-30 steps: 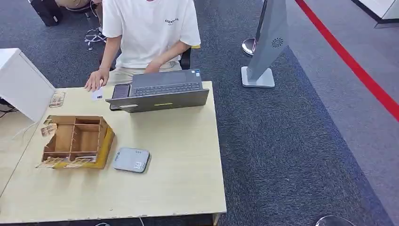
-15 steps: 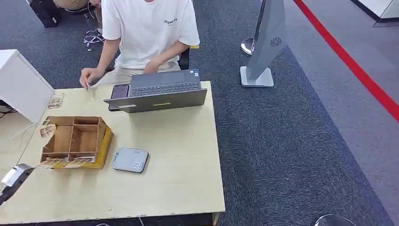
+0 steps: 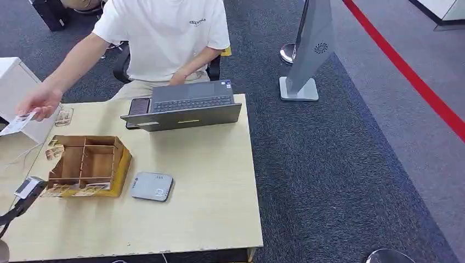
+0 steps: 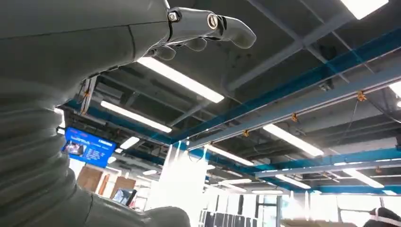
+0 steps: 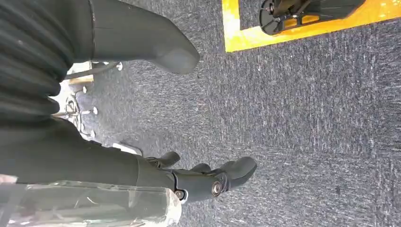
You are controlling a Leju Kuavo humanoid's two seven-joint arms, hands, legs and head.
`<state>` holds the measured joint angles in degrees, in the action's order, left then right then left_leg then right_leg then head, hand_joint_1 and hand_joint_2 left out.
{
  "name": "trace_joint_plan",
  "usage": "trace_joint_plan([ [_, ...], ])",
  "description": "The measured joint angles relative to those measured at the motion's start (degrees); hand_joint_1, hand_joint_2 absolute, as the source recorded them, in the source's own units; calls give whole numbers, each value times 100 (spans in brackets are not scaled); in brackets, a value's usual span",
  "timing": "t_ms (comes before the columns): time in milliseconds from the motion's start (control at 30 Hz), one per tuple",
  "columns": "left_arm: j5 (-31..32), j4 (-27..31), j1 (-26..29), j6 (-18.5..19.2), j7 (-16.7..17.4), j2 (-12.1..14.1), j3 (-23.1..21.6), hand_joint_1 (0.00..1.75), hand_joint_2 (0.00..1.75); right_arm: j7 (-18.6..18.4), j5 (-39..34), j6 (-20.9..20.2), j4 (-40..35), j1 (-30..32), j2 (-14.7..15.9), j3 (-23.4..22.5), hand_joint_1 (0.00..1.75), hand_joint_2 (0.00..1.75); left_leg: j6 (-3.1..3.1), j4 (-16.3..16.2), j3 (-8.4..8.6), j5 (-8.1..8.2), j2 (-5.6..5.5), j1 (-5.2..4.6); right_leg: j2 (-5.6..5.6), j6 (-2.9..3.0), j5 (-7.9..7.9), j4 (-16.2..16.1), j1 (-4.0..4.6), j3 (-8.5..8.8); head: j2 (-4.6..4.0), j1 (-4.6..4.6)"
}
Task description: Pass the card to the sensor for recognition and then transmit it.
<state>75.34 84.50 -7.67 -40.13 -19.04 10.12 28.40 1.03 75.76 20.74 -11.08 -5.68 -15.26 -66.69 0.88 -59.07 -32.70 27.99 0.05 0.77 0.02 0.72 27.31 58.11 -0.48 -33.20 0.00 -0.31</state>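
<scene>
Left hand (image 4: 142, 42) raised, apparently empty; right hand (image 5: 156, 156) hangs, fingers (image 5: 227, 172) loose.

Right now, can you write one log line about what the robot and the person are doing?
person: hand holds out card | left hand: raised, empty | right hand: hanging, empty | sensor: on table, untouched

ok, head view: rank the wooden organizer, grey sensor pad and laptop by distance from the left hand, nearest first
Measured from the left hand at the table's left edge:
1. Wooden organizer, just beside the hand.
2. Grey sensor pad, right of the organizer, mid-table.
3. Laptop, at the far edge in front of the person.
</scene>
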Motion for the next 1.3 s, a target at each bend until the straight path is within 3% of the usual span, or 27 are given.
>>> trace_joint_plan([
  [367,48,2,58,-2,179,-2,-536,0,175,-28,-72,20,0,7,0,-2,0,175,1,0,0,0,1,3,1,0,0,1,2,-1,0,-2],
  [400,59,2,58,-2,186,-4,-571,175,175,-26,-74,22,0,7,2,-2,0,175,0,0,0,0,1,3,0,0,0,1,2,-1,0,0],
  [733,83,2,59,-2,391,72,-955,175,175,-28,-116,26,0,7,2,-9,0,175,0,0,-2,0,1,2,1,0,0,1,2,-2,0,-2],
  [1300,-105,-190,-51,0,365,251,-1262,175,175,-125,-179,26,7,6,2,-9,0,175,0,0,-3,0,2,2,2,0,0,1,2,-6,0,0],
])
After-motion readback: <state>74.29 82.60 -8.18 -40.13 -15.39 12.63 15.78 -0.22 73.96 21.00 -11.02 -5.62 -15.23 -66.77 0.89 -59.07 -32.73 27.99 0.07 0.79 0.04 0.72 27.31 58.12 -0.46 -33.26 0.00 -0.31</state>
